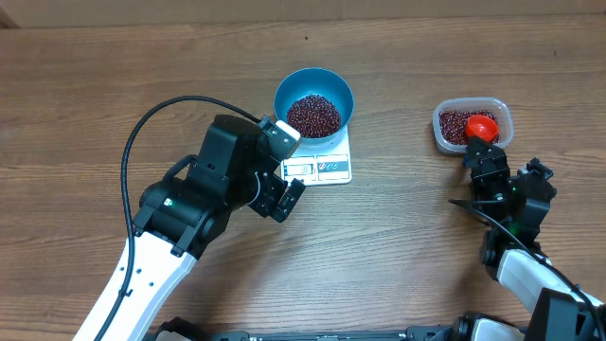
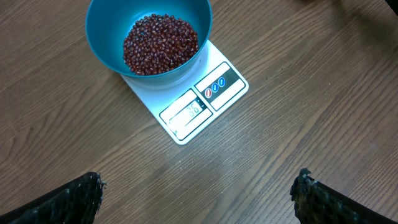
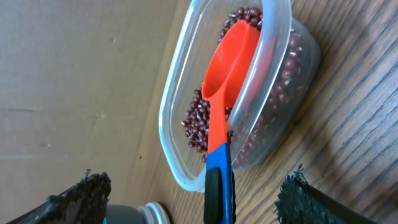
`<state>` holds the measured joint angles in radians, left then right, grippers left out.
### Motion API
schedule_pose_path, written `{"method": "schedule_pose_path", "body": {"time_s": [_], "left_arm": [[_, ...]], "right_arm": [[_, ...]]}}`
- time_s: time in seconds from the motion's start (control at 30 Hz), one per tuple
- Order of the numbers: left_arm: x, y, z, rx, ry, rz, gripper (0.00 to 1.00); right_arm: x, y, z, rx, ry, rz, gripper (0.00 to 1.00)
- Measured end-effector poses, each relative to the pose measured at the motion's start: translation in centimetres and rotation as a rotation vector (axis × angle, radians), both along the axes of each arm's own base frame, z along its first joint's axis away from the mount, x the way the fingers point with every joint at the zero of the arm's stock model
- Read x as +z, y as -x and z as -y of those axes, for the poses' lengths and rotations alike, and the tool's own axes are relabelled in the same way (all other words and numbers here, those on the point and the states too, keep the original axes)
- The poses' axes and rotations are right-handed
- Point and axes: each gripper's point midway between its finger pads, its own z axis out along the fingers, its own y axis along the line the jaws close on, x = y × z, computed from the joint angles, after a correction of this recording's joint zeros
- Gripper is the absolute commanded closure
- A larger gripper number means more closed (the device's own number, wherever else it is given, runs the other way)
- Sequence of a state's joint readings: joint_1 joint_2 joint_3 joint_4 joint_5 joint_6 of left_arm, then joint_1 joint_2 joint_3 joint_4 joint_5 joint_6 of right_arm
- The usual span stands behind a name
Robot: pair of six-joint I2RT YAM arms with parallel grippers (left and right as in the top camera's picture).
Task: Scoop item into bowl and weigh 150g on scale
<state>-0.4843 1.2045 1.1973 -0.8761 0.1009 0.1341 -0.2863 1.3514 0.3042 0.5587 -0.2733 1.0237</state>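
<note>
- Currently the blue bowl point(image 1: 312, 81) sits on the white scale point(image 1: 327, 169), holding a heap of red-brown beans point(image 1: 313, 116).
- Over the desk point(image 1: 398, 246) near the scale, the left fingers point(image 2: 74, 199) spread wide, gripping nothing.
- Either side of the orange scoop point(image 3: 230, 62), the right fingers point(image 3: 81, 196) stand open, clear of its blue handle; its head lies among more beans in the clear tub point(image 1: 503, 112).

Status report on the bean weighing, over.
Left gripper open, empty, hovering short of scale. Right gripper open around scoop, not gripping. Bowl of beans on scale; scoop resting in tub. Nothing in the way.
</note>
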Motion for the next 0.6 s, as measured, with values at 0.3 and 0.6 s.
{"method": "schedule_pose_path", "body": {"time_s": [0.3,0.6], "left_arm": [[0.0,0.0,0.0,0.000,0.000,0.000,0.00],[0.0,0.0,0.0,0.000,0.000,0.000,0.00]], "right_arm": [[-1.5,-0.4,-1.2,0.018,-0.027,-0.029,0.17],[-1.3,-0.7,-0.9,-0.009,-0.032,-0.015,0.47]]}}
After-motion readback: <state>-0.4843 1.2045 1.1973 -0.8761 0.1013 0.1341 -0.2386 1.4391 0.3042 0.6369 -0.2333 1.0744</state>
